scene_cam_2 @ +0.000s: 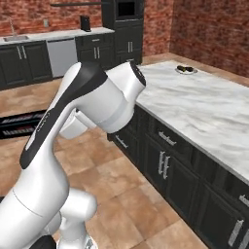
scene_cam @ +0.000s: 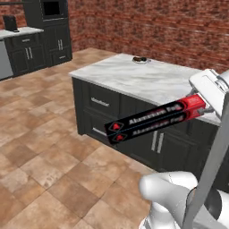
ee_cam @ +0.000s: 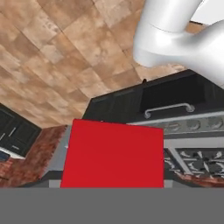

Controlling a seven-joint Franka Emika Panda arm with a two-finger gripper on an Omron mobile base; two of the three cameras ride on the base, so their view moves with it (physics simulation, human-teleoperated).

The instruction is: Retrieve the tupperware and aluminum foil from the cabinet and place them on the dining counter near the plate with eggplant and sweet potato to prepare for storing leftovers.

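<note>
The aluminum foil (scene_cam: 156,119) is in the air, a long black box lying nearly level with its red end (scene_cam: 193,103) up at the gripper (scene_cam: 206,106) and its black end reaching out to the left over the tiled floor (scene_cam: 40,147), in front of the dark drawers under the dining counter (scene_cam: 147,78); the gripper is closed on that red end, jaws partly spread to the box's width, and the box hangs from nothing else; in the hand view the red end (ee_cam: 113,155) sits square against the bottom edge, the finger tips themselves hidden behind it. In the right base view a stretch of the black box (scene_cam_2: 22,124) pokes out at the left edge, behind the white arm (scene_cam_2: 82,116). The dining counter's marble top lies just beyond the box; at its far end stands the plate (scene_cam: 140,59) with dark food pieces on it, well apart from the foil; the same plate (scene_cam_2: 186,70) shows at the far corner in the right base view. Beyond the tiled floor, dark floor cabinets (scene_cam: 27,53) line a red brick wall (scene_cam: 147,22).
</note>
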